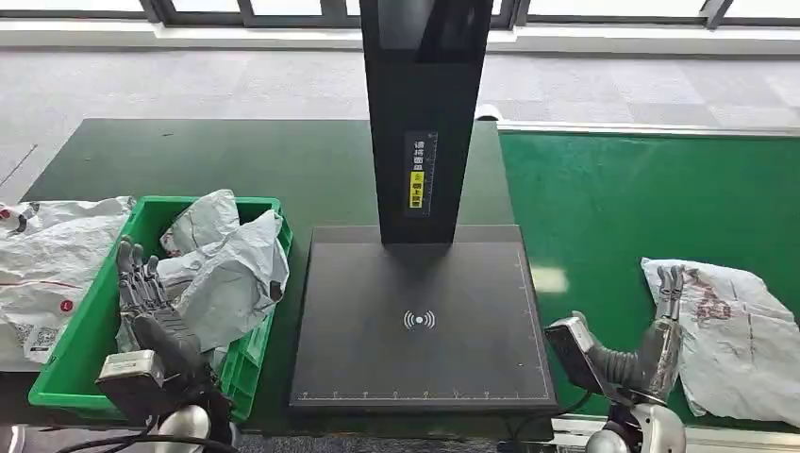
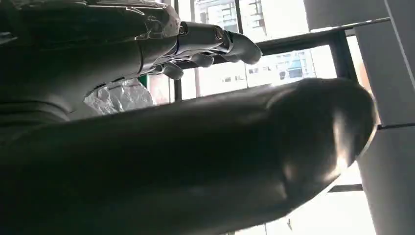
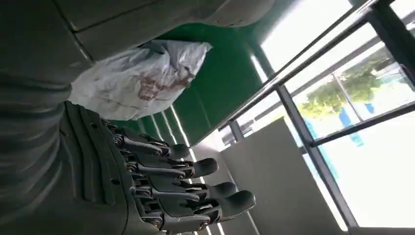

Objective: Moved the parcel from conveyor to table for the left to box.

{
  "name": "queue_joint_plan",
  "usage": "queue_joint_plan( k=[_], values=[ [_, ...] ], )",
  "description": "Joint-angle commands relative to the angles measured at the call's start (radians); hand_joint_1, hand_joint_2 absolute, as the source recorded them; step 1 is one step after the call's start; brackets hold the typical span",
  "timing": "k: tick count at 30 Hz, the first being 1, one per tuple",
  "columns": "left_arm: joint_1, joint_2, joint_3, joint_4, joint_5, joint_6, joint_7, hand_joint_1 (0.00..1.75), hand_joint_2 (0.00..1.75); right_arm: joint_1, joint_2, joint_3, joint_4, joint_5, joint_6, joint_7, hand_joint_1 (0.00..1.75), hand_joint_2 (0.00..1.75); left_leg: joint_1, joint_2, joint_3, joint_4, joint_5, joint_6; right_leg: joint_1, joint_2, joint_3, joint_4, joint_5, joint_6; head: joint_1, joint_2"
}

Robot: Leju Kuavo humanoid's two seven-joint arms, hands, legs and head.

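Observation:
A white crumpled parcel [image 1: 731, 335] with red print lies on the green conveyor belt [image 1: 613, 208] at the right; the right wrist view shows this parcel [image 3: 134, 81] too. My right hand [image 1: 668, 307] stands at its left edge, fingers straight and apart, holding nothing; the same right hand [image 3: 166, 191] appears in its wrist view. My left hand [image 1: 141, 283] hovers open over the green box [image 1: 80, 354], which holds grey-white parcels [image 1: 226, 269]. In the left wrist view my left hand [image 2: 195, 49] has its fingers extended.
A black scanner platform [image 1: 420, 321] with a tall black post [image 1: 420, 113] stands in the middle of the dark table [image 1: 208, 160]. More white parcels [image 1: 47, 264] lie left of the green box. Windows run along the far wall.

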Motion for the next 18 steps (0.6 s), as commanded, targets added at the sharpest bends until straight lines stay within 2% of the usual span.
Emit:
queue_joint_plan(
  k=[1, 5, 11, 12, 15, 16, 18],
  values=[
    [-0.003, 0.026, -0.052, 0.014, 0.007, -0.006, 0.001, 0.0, 0.0, -0.057, -0.018, -0.106, 0.135, 0.005, -0.003, 0.002, 0.0, 1.75, 0.001, 0.002, 0.0, -0.002, 0.001, 0.0, 0.001, 0.0, 0.0, -0.003, 0.002, -0.001, 0.0, 0.0],
    [-0.005, 0.03, -0.049, 0.017, 0.034, -0.038, -0.027, 0.0, 0.0, -0.111, -0.082, -0.156, 0.265, 0.043, -0.009, 0.059, 0.0, 1.75, 0.001, 0.002, 0.0, -0.002, 0.001, 0.0, 0.002, -0.001, 0.0, -0.003, 0.002, 0.0, 0.0, 0.0],
    [-0.008, 0.032, -0.039, 0.058, 0.025, -0.034, -0.025, 0.0, 0.0, -0.268, -0.247, -0.234, 0.684, 0.103, -0.075, 0.116, 0.0, 1.75, 0.002, 0.004, 0.001, -0.004, 0.003, 0.001, 0.002, 0.001, 0.002, -0.007, 0.005, 0.001, 0.0, 0.0],
    [-0.009, 0.032, -0.036, 0.061, 0.026, -0.031, -0.025, 0.0, 0.0, -0.284, -0.263, -0.237, 0.722, 0.114, -0.083, 0.122, 0.0, 0.0, 0.001, 0.004, 0.0, -0.004, 0.003, 0.001, 0.001, 0.0, 0.001, -0.006, 0.005, 0.001, 0.0, 0.0],
    [-0.027, 0.039, -0.029, 0.08, 0.029, -0.027, -0.022, 0.0, 0.0, -0.34, -0.309, -0.245, 0.844, 0.171, -0.12, 0.173, 0.0, 0.0, 0.001, 0.004, -0.001, -0.001, 0.002, 0.001, 0.001, 0.001, 0.001, -0.005, 0.004, 0.001, 0.0, 0.0],
    [-0.032, 0.04, -0.029, 0.084, 0.029, -0.026, -0.022, 0.0, 0.0, -0.346, -0.314, -0.248, 0.854, 0.173, -0.121, 0.176, 0.0, 1.75, 0.0, 0.005, -0.001, -0.001, 0.002, 0.001, 0.001, 0.002, 0.0, -0.005, 0.005, 0.002, 0.0, 0.0],
    [-0.033, 0.043, -0.027, 0.087, 0.031, -0.026, -0.022, 0.0, 0.0, -0.353, -0.325, -0.253, 0.863, 0.172, -0.115, 0.178, 0.0, 1.75, 0.0, 0.004, -0.002, 0.0, 0.001, 0.001, 0.0, 0.001, -0.001, -0.004, 0.004, 0.001, 0.0, 0.0]
  ],
)
